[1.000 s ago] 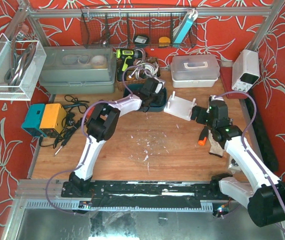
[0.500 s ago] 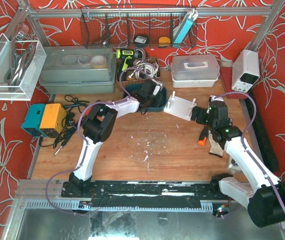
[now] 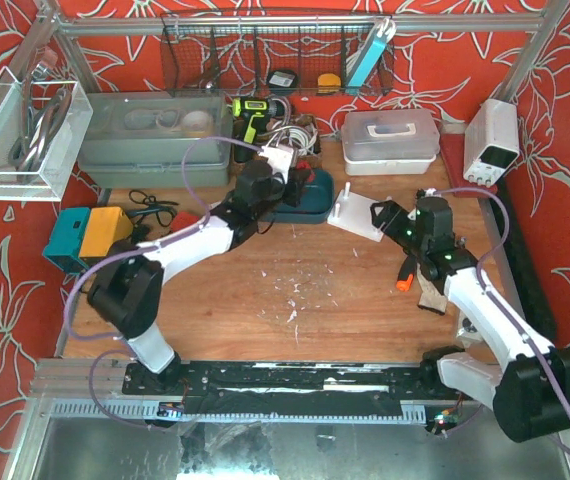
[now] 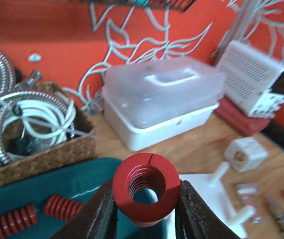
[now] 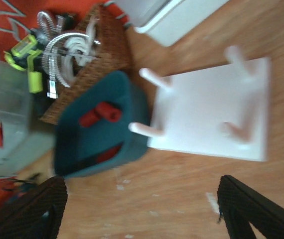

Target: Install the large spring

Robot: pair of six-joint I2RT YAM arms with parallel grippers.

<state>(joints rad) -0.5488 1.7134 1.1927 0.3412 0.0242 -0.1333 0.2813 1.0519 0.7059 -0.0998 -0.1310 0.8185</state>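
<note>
Left gripper (image 4: 147, 206) clenching the large red coil spring (image 4: 168, 191), right gripper (image 5: 139, 214) released, we needed its bore centred over a peg of the white pegged plastic board (image 5: 216, 104).

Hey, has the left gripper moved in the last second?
Yes. The left gripper has lifted off the teal tray and shifted left toward the wicker basket, holding a red spring.

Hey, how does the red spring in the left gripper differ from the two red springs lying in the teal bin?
The held spring is clamped in the left gripper above the teal bin; the bin springs lie loose on its floor. The held spring faces the camera end-on, showing its bore; the bin springs lie sideways, showing coils. The held spring looks fatter, though it is nearer. All are red.
</note>
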